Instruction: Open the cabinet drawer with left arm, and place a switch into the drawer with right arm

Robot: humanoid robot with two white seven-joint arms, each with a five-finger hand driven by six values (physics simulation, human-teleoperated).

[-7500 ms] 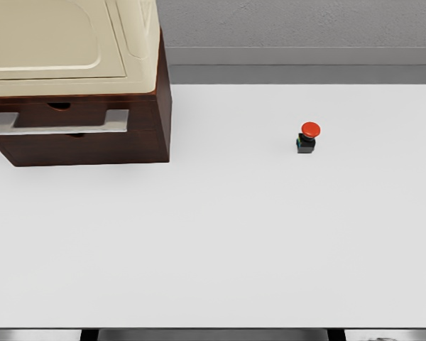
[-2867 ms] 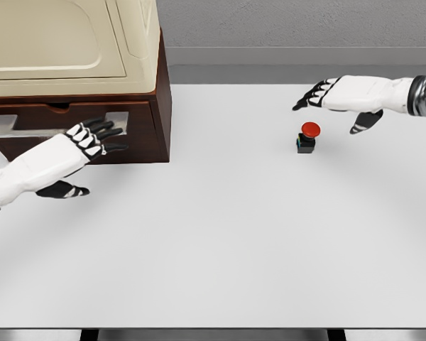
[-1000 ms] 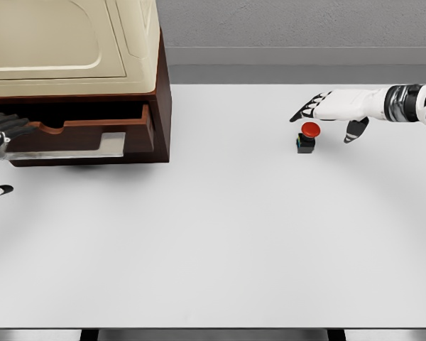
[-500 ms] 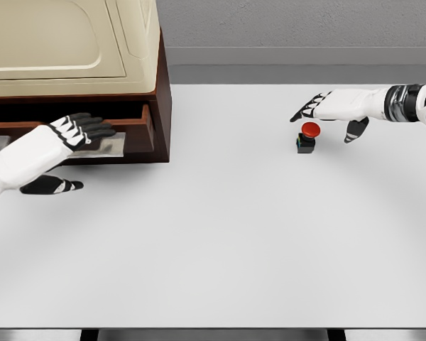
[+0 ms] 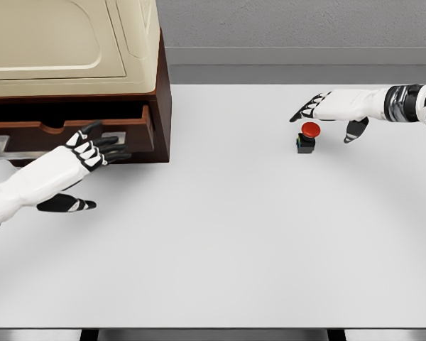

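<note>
At upper left, the drawer (image 5: 71,131) stands ajar beside the empty, spread left hand (image 5: 85,153); the right hand (image 5: 326,108) hovers spread above the unlabelled switch (image 5: 307,137).

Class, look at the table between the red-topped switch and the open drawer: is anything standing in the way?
Nothing visible does. The switch stands on bare white table, and the stretch over to the drawer holds no objects. Only the left hand sits at the drawer front. The right hand hovers just above the switch.
</note>
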